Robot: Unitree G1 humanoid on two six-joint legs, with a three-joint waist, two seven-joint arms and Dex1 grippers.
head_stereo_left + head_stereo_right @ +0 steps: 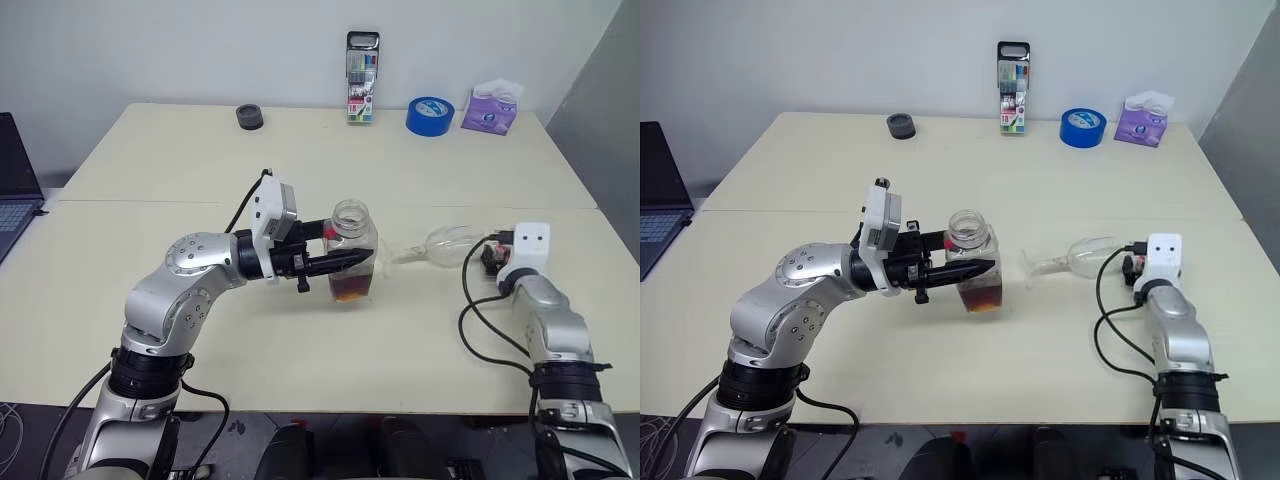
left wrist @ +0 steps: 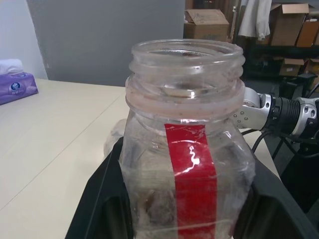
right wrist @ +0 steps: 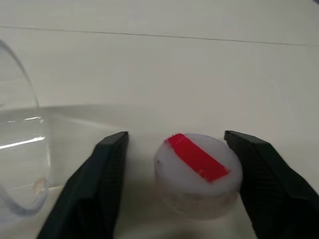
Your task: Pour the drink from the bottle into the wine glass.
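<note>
The bottle (image 1: 352, 232) stands upright near the table's middle, its wide neck uncapped, a red label strip (image 2: 194, 174) down one side. The dark drink (image 1: 350, 290) fills only its bottom. My left gripper (image 1: 345, 262) reaches in from the left and is shut on the bottle's body. The wine glass (image 1: 442, 243) lies on its side to the right of the bottle, foot towards it. Just right of the glass, my right gripper (image 3: 177, 137) is low at the table and open. The red-and-white cap (image 3: 198, 169) rests on the table between its fingers, with a gap on one side only.
Along the far edge stand a tall marker pack (image 1: 362, 77), a blue tape roll (image 1: 430, 116), a purple tissue pack (image 1: 490, 108) and a small black ring (image 1: 250, 117). A laptop (image 1: 12, 190) sits at the left edge. The table's right edge runs close to my right arm.
</note>
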